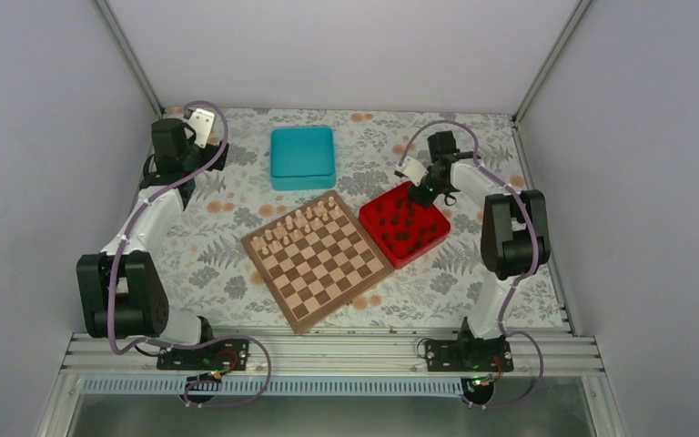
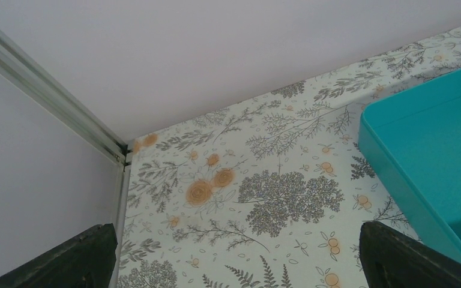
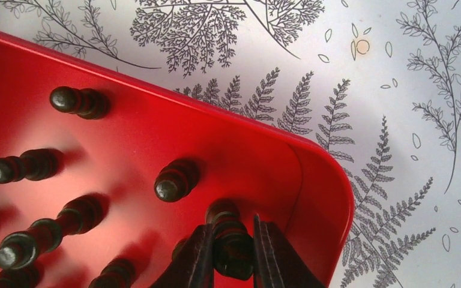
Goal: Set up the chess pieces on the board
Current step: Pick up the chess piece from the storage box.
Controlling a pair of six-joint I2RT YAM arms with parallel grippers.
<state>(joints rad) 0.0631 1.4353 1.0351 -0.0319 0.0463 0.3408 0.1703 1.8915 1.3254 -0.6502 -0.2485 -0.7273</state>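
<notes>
Two arms work over a fern-print table (image 1: 218, 237). The right pincer (image 3: 232, 234) hangs low inside the red tray (image 3: 333, 198), close to a rounded corner. Its fingers (image 3: 199, 261) press on either side of one dark piece (image 3: 231, 255), leaving a gap only as wide as that piece. I cannot tell whether the piece has left the tray floor. The other dark pieces (image 3: 36, 165) stand scattered in the same tray, apart from one another.

In the top view the tray lies just beside the right edge of the board (image 1: 319, 264). The board sits mid-table, turned so that one corner points at the arms. Pale pieces (image 1: 300, 223) stand in two rows along its far edge.

The left pincer (image 2: 237, 240) hovers over the far left corner of the table with its fingers spread wide and nothing between them. The teal box (image 2: 432, 150) is just to its right.
</notes>
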